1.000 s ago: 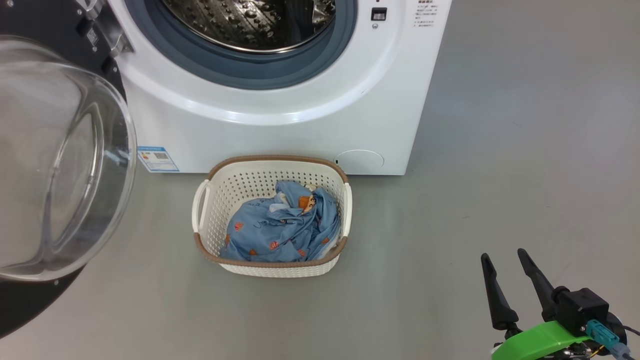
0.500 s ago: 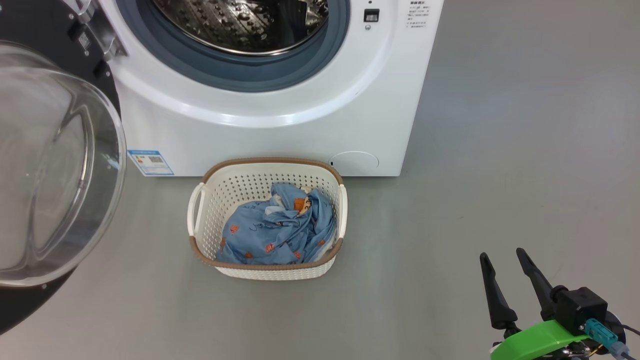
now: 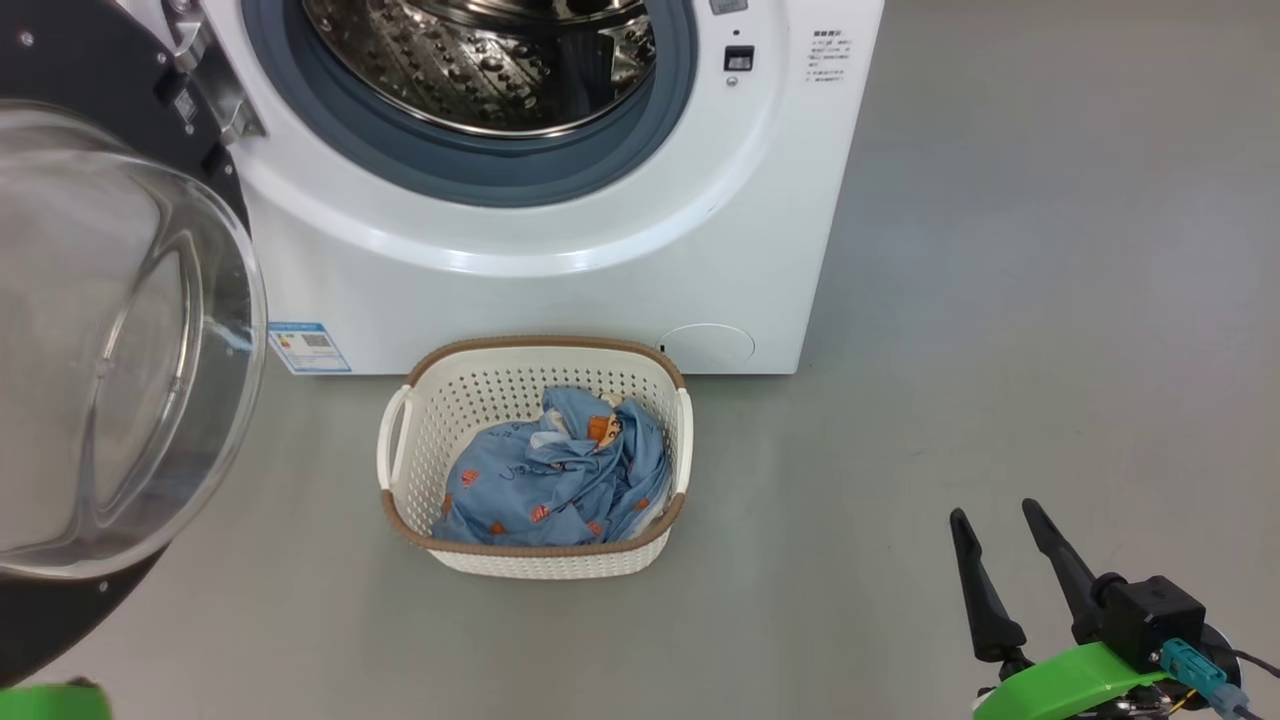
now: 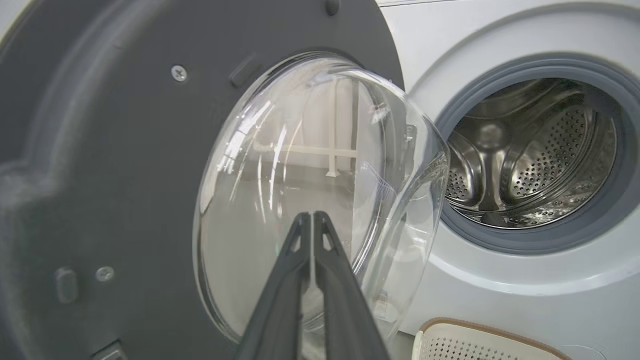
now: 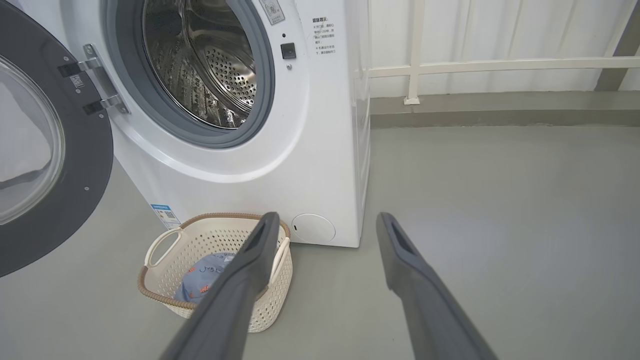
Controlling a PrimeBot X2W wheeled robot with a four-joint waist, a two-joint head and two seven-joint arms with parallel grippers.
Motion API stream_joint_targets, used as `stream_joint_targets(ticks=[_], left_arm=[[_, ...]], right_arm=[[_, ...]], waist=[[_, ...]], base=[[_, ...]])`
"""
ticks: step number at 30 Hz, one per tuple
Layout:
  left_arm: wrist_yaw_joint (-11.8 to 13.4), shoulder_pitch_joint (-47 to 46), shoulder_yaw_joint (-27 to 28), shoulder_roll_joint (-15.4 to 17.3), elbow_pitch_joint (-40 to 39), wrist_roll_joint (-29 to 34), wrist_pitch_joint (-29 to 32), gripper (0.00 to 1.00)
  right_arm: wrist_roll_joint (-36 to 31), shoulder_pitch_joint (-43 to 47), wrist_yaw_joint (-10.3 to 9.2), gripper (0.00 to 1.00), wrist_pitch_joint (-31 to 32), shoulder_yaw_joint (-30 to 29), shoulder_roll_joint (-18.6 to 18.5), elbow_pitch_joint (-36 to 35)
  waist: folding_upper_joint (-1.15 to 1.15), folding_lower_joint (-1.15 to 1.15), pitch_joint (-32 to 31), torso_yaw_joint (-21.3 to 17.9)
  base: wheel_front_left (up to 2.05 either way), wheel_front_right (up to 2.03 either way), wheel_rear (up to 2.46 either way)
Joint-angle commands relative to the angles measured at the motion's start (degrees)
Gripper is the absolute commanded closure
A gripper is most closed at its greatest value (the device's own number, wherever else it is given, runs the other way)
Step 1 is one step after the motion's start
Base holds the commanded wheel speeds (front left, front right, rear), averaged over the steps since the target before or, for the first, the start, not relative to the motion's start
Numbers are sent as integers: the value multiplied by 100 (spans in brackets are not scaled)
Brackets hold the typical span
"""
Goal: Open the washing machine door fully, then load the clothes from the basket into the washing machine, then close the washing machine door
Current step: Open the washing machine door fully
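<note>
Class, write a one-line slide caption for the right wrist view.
Open right pincer faces the washing machine, door open, clothes in the basket.

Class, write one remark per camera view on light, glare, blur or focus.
Head view: soft light, hardly any shadow around the basket; the glass of the washing machine door looms large and hazy. Left wrist view: white glare streaks on that glass, the door's dark panel smeared at left. Right wrist view: fingers of the right gripper soft near the lens, the washing machine sharp.
</note>
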Motion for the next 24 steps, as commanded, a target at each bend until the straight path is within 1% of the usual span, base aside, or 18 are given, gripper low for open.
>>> stream_joint_targets(ticks=[1, 2, 3, 6, 12, 16, 20, 24], left_arm=[[-11, 113, -16, 141, -314, 117, -29, 57], [-13, 165, -82, 118, -399, 125, -29, 24], [-15, 213, -144, 98, -464, 116, -29, 0], [-18, 400, -323, 13, -762, 102, -29, 0], [-20, 804, -656, -64, -1038, 99, -29, 0], [-20, 1030, -877, -83, -1102, 79, -29, 0], [-21, 1233, -1237, -92, -1150, 16, -29, 0], [-21, 1381, -1393, -96, -1176, -44, -29, 0]], right_arm=[[116, -142, 9, 0, -28, 164, -12, -124], [124, -141, 9, 0, -28, 169, -12, -125], [129, -138, 9, 0, -28, 174, -11, -122], [127, -122, 9, 0, -28, 187, -10, -144], [103, -74, 9, 0, -28, 190, -8, -254], [111, -49, 9, 0, -28, 191, -7, -329], [73, 39, 9, 0, -28, 219, -7, -433], [47, 104, 9, 0, -28, 241, -7, -562]], waist=[[0, 0, -34, -28], [0, 0, -46, -40], [0, 0, -68, -51], [0, 0, -121, -100], [0, 0, -211, -239], [0, 0, -242, -327], [0, 0, -287, -409], [0, 0, -312, -528]], base=[[0, 0, 0], [0, 0, 0], [0, 0, 0], [0, 0, 0], [0, 0, 0], [0, 0, 0], [0, 0, 0], [0, 0, 0]])
